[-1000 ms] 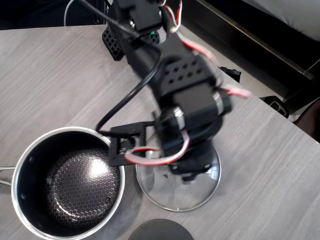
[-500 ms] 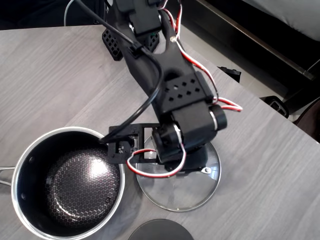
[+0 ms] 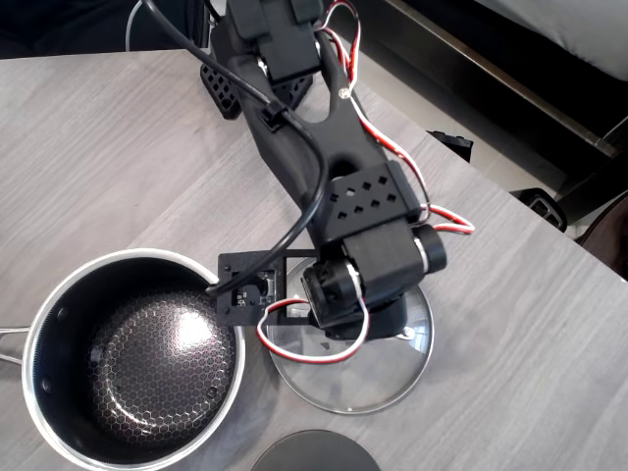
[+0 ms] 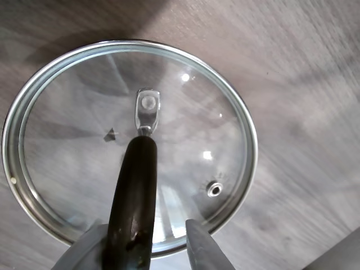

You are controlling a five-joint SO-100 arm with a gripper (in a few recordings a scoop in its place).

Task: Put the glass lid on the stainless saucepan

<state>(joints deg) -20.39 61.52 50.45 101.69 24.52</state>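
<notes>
Glass lid [image 4: 130, 143] flat on the wood-grain table [image 3: 108, 157], beside the stainless saucepan [image 3: 132, 368]; gripper [image 4: 147, 247] straddling its handle.

Wrist view: the grey fingers [image 4: 203, 247] stand apart either side of the black bar handle [image 4: 134, 199], not clamped; their bases are cut off at the frame edge. Overhead, the arm [image 3: 334, 186] hides much of the lid, and a dark grey disc [image 3: 314, 451] is cropped at the bottom.

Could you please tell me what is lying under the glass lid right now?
Through the glass lid the wood-grain table shows, so it rests on the tabletop beside the stainless saucepan. The black handle hides a strip of the glass beneath it.
</notes>
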